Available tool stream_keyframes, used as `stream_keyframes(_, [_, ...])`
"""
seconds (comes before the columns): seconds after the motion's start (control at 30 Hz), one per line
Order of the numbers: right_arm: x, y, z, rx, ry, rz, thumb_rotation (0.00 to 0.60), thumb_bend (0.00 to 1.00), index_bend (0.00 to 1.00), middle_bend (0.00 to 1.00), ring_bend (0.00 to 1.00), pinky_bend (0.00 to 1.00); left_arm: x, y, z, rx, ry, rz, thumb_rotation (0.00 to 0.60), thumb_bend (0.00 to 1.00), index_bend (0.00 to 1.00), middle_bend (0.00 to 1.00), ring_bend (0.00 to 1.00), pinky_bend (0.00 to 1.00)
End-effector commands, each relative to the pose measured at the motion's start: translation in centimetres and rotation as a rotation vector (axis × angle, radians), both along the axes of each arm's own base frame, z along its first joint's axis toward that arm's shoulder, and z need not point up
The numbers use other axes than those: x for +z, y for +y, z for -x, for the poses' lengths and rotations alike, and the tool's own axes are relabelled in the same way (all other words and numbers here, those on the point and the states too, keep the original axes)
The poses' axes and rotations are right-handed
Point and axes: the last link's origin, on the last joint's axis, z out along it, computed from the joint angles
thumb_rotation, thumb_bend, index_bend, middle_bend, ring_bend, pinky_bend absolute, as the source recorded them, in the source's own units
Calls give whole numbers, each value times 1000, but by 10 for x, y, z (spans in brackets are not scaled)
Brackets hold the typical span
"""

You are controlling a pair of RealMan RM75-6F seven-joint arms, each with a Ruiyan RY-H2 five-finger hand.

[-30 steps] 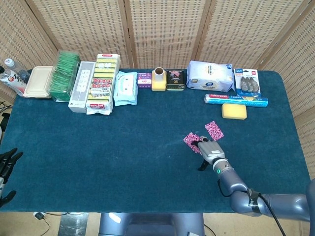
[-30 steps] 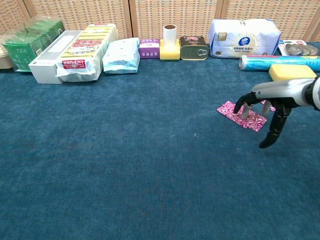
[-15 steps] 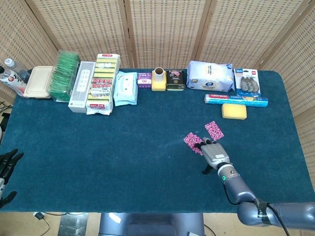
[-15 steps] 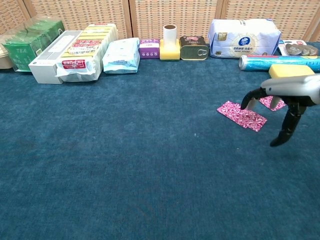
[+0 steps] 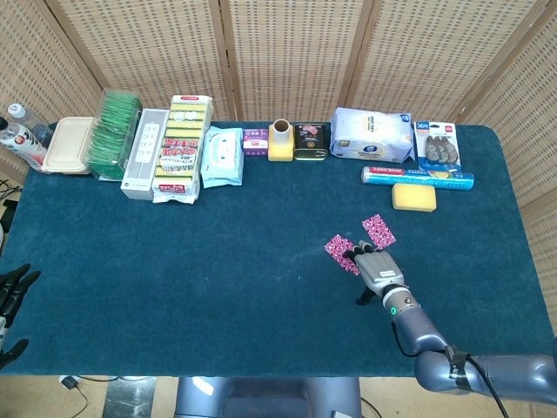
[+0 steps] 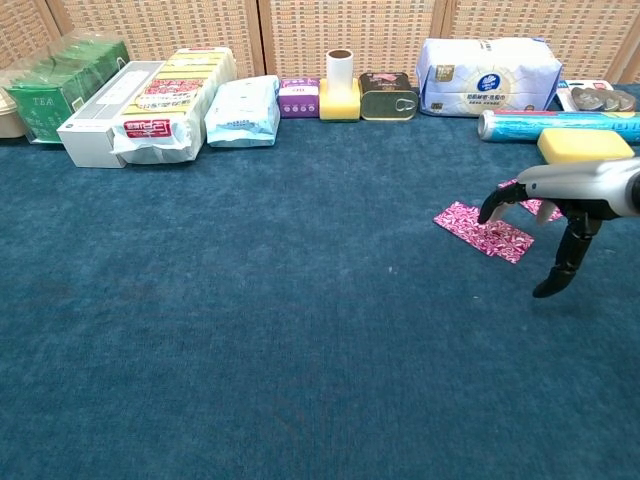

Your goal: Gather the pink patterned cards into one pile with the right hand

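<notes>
Cards lie right of centre on the blue surface (image 5: 218, 252): two overlapping nearer pink cards (image 6: 484, 231) and the farther pink card (image 5: 379, 230), apart in the head view. The right hand (image 5: 376, 266) holds nothing, fingers spread over the nearer cards' right end; the chest view shows fingertips (image 6: 487, 211) lifted off it and one finger hanging down. Only the head view shows the left hand (image 5: 9, 300), dark, spread, at the near left edge.

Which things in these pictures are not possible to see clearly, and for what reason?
- Near pink cards: head view, the right hand hides their near edge; contact unclear.
- Far pink card: chest view, mostly behind that hand.
- Left hand: head view, cut by left edge; pose unclear.
- Purple box: print too small.
</notes>
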Motion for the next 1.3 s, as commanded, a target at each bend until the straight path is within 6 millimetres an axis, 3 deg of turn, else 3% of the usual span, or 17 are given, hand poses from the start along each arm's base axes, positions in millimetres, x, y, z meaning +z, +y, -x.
stream_keyframes(0.03, [-1,1,1,-2,0,-5,600,0,154,145,0,177,0,0,0,0,0,1,600,75,0,0,0,39])
stream_keyframes(0.63, [-3,4,6,-5,26,-18,600,0,162,287,2,166,0,0,0,2,0,1,600,75,0,0,0,39])
stream_keyframes(0.87, [-1,7,7,-3,39,-23,600,0,180,351,60,169,-1,0,0,1,1,3,600,75,0,0,0,39])
stream_keyframes(1.3, [7,27,7,17,82,-51,600,0,183,382,86,174,-1,-1,-1,-1,1,3,600,74,0,0,0,39])
